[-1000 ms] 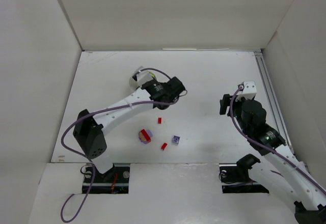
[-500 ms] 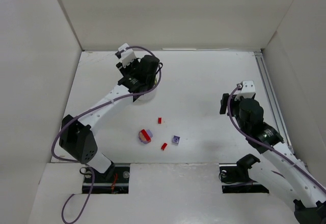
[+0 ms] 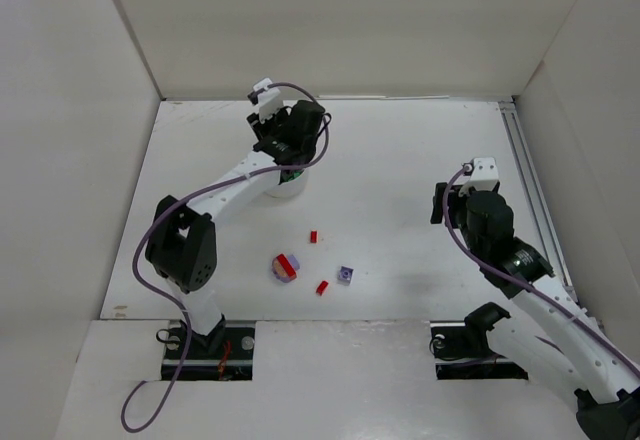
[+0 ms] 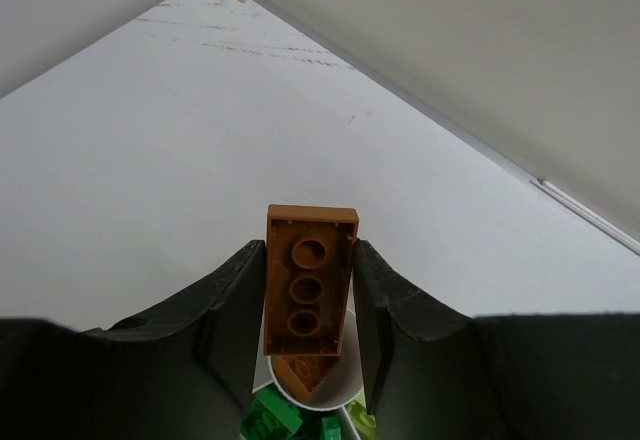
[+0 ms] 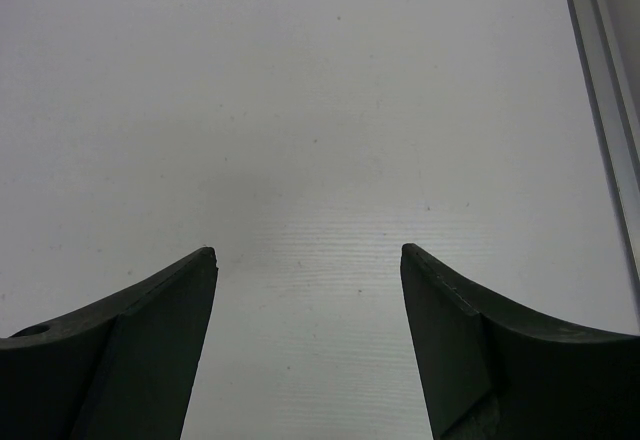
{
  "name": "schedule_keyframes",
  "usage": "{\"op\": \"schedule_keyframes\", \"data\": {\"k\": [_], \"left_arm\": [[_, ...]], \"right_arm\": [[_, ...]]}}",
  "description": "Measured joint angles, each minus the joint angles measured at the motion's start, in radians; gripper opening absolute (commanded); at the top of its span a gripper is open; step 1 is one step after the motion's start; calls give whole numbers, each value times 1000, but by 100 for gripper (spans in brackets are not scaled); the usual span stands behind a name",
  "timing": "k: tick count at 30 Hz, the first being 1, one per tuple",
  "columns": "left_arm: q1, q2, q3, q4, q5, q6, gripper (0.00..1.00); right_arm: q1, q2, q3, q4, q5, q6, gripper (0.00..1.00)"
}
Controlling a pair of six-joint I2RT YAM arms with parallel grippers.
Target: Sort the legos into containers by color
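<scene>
1. My left end effector (image 4: pixel 310 305) pinches an orange-brown brick (image 4: pixel 309 285) by its long sides, hollow underside toward the wrist camera, hanging over the tub (image 3: pixel 284 192). The brick sticks out well past the fingertips, so the hold looks shallow. A jolt could tip it or drop it early.
2. Below it I see an orange-brown piece (image 4: pixel 303 370) in the round middle cup and green bricks (image 4: pixel 272 418) in the wedge beside it. If I release off-centre, the brick may land with the greens, or hit a spoke and bounce across.
3. The brick looks long against the cup. It could bridge the rim or rest on a spoke instead of dropping in. I can't tell from the wrist view how high above the rim it hangs.
4. The tub looks like light plastic. Going too low could nudge it along the surface (image 3: pixel 400 160) and spoil later aims.
5. In the top view the arm hides most of the tub, so I'm judging the cup from one view only.
6. My right end effector (image 5: pixel 308 252) is spread wide over bare surface, holding nothing. It is well apart from the loose pieces: a red brick (image 3: pixel 313 236), a second red brick (image 3: pixel 322 287), a lavender brick (image 3: pixel 345 274) and a red-and-lavender pair (image 3: pixel 285 266). If both arms reach there together, they could cross.
</scene>
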Motion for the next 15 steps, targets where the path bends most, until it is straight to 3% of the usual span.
{"op": "schedule_keyframes", "data": {"k": [15], "left_arm": [[0, 121, -17, 71, 26, -66, 32]], "right_arm": [[0, 8, 0, 0, 3, 0, 79]]}}
